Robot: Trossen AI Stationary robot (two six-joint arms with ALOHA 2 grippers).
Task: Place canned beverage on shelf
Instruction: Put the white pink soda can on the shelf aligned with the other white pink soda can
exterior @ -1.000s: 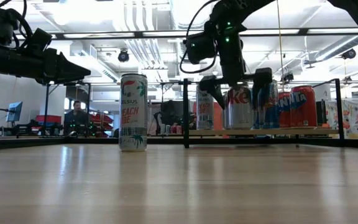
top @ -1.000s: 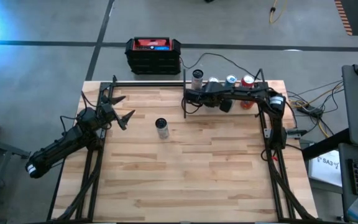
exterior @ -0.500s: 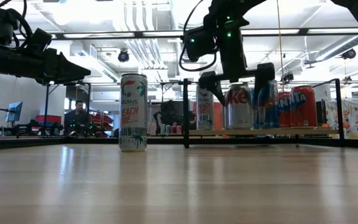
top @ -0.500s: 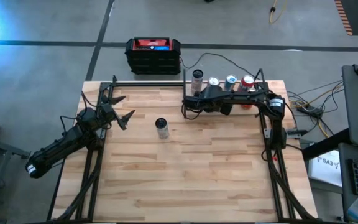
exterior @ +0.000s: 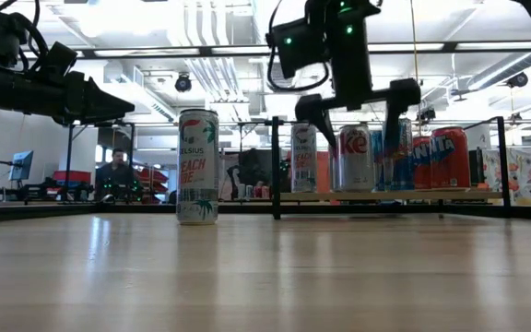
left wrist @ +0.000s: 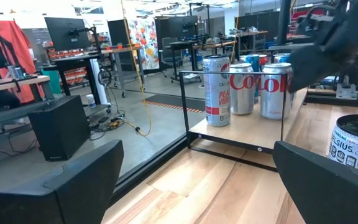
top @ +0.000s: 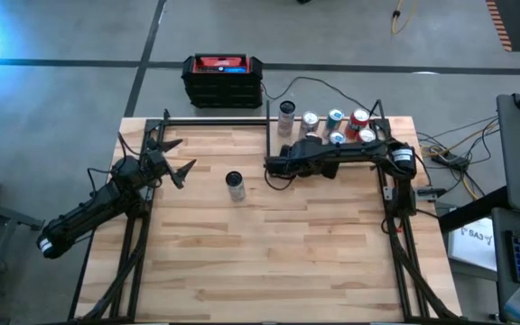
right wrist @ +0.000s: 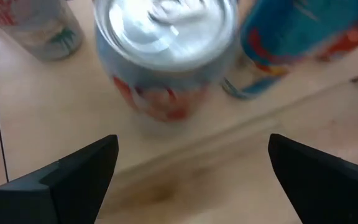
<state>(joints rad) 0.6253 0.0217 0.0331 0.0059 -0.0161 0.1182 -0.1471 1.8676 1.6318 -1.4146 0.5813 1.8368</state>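
A tall white canned beverage (top: pixel 234 185) (exterior: pixel 197 166) stands upright on the tabletop, alone, left of the shelf (top: pixel 294 127) (exterior: pixel 450 195). Several cans stand on that shelf at the far right. My right gripper (top: pixel 316 164) (exterior: pixel 353 103) hangs open above the shelf's front edge, tilted down at a silver-and-red can (right wrist: pixel 166 56) without touching it. My left gripper (top: pixel 181 158) (left wrist: pixel 197 180) waits open and level at the left, above the table; the white can (left wrist: pixel 356 146) is ahead of it.
Thin black rods (exterior: pixel 275 166) frame the shelf, with a post at its left front corner. A black and red box (top: pixel 223 78) sits on the floor beyond the far edge. Cables (top: pixel 441 153) trail off the right side. Bare wood (top: pixel 269 253) fills the near half of the table.
My right gripper has drawn back from over the shelf's cans toward the table's near edge and risen slightly, staying open. The cans and the left arm have kept still.
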